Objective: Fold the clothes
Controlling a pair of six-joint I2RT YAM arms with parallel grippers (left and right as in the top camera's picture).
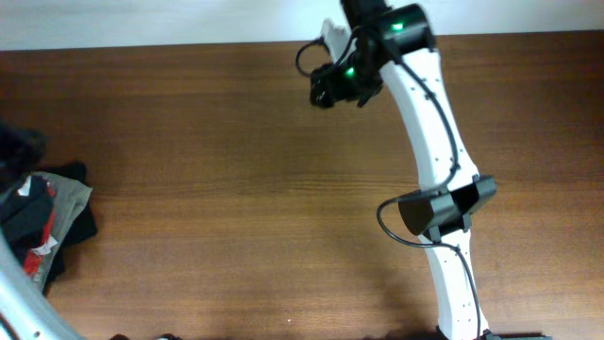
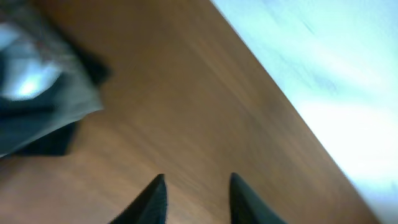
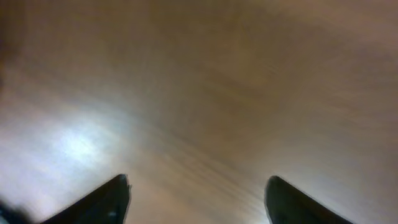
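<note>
The brown wooden table [image 1: 236, 217] fills nearly the whole overhead view. Its far edge runs along 12 o'clock, where a pale strip [image 1: 142, 19] of floor or wall begins. The wood is bare from the centre out to 3 and 6 o'clock, leaving wide open room. The white right arm [image 1: 425, 123] rises from 5 o'clock and bends toward 12, ending right at the far edge. At 9 o'clock, against the left edge, lies a crumpled heap: the dark T-shirt [image 1: 80, 227] bunched with a grey-beige garment [image 1: 68, 196] and a red garment [image 1: 36, 260]. The left arm [image 1: 14, 302] shows as a white sliver at 8 o'clock and a dark gripper at 9 o'clock. The right gripper [image 3: 196, 186] has its fingers spread wide over bare wood, with nothing between them. The left gripper [image 2: 196, 190] stands parted by a narrow gap, empty, and the blurred heap sits at 10 o'clock in its view.
</note>
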